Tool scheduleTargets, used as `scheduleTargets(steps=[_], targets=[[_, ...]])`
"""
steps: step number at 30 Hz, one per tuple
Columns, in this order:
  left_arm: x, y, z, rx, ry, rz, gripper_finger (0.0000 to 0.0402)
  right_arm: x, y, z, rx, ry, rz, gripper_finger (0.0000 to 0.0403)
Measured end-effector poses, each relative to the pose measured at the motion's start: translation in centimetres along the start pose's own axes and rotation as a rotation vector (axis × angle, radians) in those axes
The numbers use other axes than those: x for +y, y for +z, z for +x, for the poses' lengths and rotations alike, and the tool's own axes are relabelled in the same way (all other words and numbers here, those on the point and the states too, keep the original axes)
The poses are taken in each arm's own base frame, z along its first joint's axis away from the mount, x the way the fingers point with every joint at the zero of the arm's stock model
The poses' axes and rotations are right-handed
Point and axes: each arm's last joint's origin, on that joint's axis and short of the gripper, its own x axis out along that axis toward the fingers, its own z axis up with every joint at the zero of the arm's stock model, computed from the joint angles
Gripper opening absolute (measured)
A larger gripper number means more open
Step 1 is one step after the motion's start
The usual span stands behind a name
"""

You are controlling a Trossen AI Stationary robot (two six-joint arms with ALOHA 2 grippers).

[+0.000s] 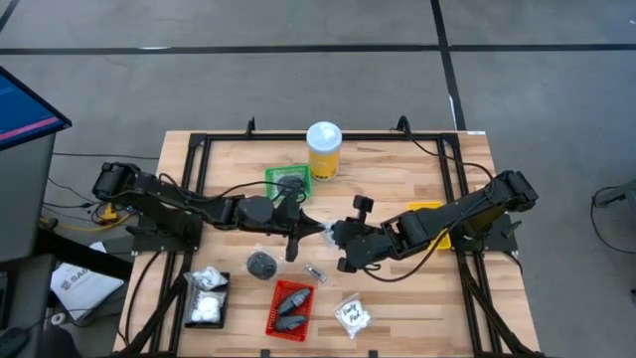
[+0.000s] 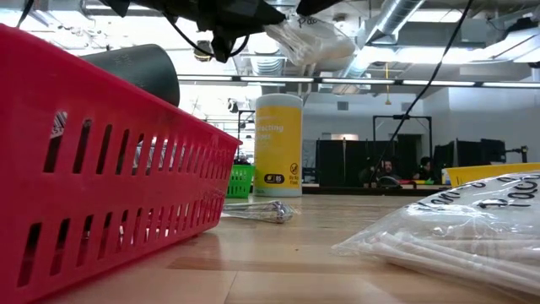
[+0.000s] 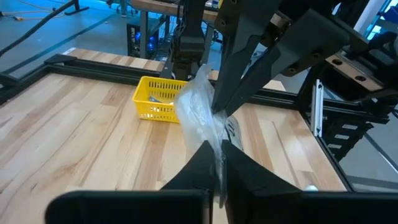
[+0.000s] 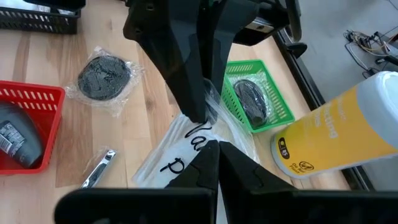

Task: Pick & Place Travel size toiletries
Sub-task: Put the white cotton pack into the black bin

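Both the left end effector (image 3: 217,158) and the right end effector (image 4: 214,149) pinch one clear sachet (image 3: 200,112) between them above the bench (image 1: 417,288), and it could rip if they pull apart.

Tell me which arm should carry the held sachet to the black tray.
Left, probably. The left tool and right tool both grip the sachet, but the black tray sits on the left arm's side.
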Motion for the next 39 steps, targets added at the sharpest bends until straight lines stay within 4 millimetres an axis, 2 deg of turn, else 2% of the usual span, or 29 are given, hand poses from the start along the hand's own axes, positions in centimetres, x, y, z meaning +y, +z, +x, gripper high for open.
scheduleTargets(steps=[7,12,15,20,25,34,39], targets=[[0.1,-0.3,0.0,0.035,0.006,0.007,0.0002,0.0,0.0,0.0,-0.001,0.002,-0.024,0.0011],[0.0,-0.9,-0.1,0.094,0.011,0.02,0.0001,0.0,0.0,0.0,0.004,-0.001,-0.029,0.0054],[-0.3,-1.0,-0.9,0.15,0.005,0.031,0.0001,-0.1,-0.2,0.0,0.019,-0.005,-0.041,0.0084],[-0.9,-1.1,-3.4,0.269,0.022,0.031,0.0001,-0.1,-0.5,0.0,0.042,-0.009,-0.059,0.0118],[-2.1,-1.1,-6.6,0.344,0.069,0.009,0.0001,-0.1,-0.5,0.0,0.041,-0.009,-0.058,0.0133],[-4.6,-1.6,-12.7,0.449,0.044,-0.064,0.0001,-0.2,-0.5,0.0,0.046,-0.012,-0.052,0.0128],[-5.7,-2.2,-15.1,0.503,0.012,-0.071,0.0001,-0.3,-0.5,0.1,0.05,-0.016,-0.05,0.0123]])
